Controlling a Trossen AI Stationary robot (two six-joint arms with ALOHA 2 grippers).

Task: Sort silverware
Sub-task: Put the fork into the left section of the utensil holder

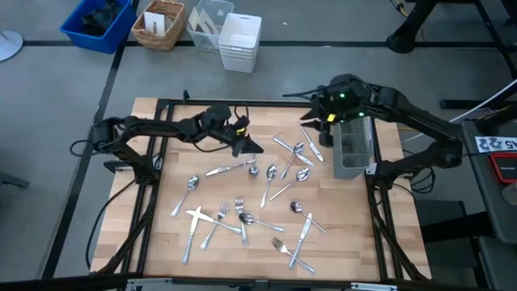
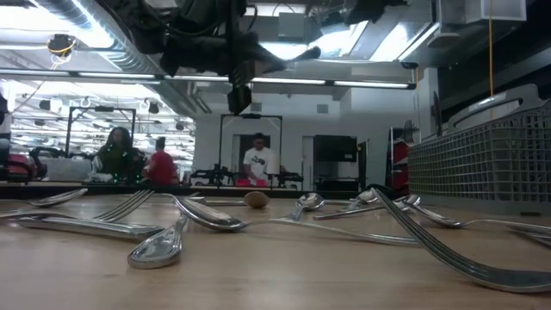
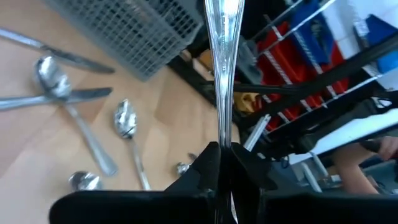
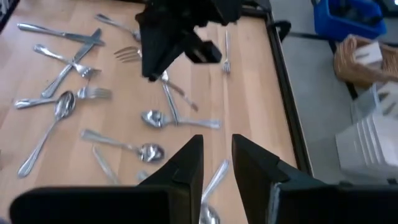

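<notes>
Several silver forks, spoons and knives lie flat and scattered on the wooden table. The grey mesh caddy stands at the table's right side. Above the table's far middle, left of the caddy, my left gripper is shut on one slim silver piece, seemingly a fork. My right gripper hovers open high above the table near the caddy's far left corner, with nothing between its fingers. My left gripper pinches the piece's slim stem between its two fingers. The fingers lie nearly level, pointing toward the table's right, and the piece runs straight out ahead along them. Its wider free end points away, lifted clear of the table.
Beyond the table's far edge stand a blue bin, a wicker basket and white bins. A black frame rims the table. People show in the room behind.
</notes>
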